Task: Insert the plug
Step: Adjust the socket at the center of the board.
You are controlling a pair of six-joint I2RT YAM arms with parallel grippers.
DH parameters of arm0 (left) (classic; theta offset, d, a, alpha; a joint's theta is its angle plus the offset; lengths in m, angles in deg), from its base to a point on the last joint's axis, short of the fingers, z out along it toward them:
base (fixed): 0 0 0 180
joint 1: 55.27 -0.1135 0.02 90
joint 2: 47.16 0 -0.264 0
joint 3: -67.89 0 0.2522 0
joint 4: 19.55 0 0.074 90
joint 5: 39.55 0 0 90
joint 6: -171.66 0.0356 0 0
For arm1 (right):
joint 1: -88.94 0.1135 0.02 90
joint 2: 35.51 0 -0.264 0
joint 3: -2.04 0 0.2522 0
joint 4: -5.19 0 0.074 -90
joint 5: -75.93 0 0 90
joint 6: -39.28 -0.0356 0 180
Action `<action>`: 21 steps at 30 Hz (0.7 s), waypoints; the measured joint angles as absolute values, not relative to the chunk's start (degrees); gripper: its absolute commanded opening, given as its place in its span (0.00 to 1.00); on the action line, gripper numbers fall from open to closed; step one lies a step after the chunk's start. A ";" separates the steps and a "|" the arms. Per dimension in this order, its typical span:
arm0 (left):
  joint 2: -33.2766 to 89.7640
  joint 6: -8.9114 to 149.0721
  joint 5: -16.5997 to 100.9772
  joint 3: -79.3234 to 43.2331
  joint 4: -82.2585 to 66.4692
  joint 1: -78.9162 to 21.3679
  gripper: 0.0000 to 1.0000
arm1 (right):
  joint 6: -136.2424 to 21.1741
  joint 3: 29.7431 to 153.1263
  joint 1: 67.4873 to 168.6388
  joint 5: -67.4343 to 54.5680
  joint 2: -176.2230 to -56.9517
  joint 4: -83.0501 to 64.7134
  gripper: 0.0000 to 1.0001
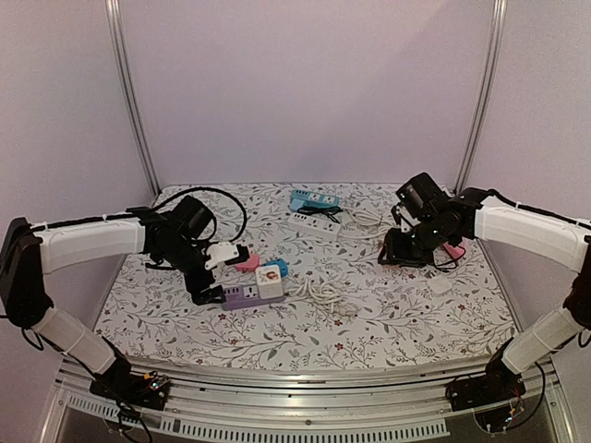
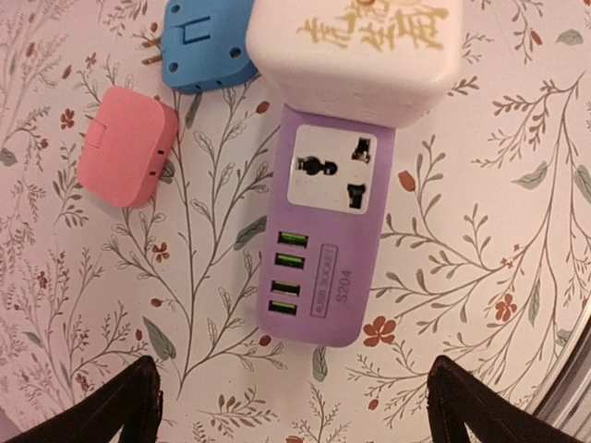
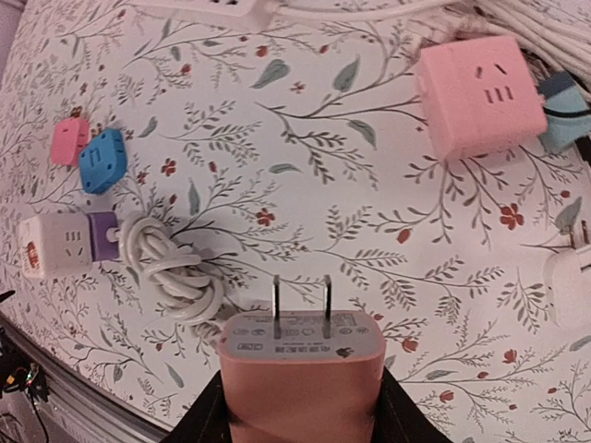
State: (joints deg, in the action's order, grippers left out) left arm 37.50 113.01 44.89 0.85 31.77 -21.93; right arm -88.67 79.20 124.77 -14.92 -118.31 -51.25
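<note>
Pink plug (image 3: 300, 369) clamped between right fingers (image 3: 205, 426), prongs outward.

Right tool (image 3: 300, 408) grips salmon plug (image 3: 300, 355), prongs forward; pink socket cube (image 3: 480, 92) beyond.

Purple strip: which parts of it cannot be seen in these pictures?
Left wrist: the far end of the strip is covered by the white cube, itself cut by the top edge.
Right wrist: only a small purple part shows beside the cube.
Top: its sockets are too small to tell.
</note>
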 measured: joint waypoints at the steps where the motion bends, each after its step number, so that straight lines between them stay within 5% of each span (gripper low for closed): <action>1: 36.80 113.76 44.95 -0.70 33.50 -21.91 0.99 | -87.76 80.90 126.04 -13.23 -119.12 -51.34 0.00; 11: 31.62 120.27 47.31 -27.63 57.78 -16.53 1.00 | -78.27 99.15 140.86 4.82 -128.39 -49.96 0.00; 21: 4.85 145.54 56.95 -17.01 58.04 3.05 0.99 | -75.56 105.38 150.15 12.51 -135.16 -45.70 0.00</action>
State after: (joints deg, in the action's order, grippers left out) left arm 4.85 145.54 56.95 -17.01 58.04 3.05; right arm -75.56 105.38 150.15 12.51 -135.16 -45.70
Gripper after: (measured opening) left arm 0.994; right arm 0.428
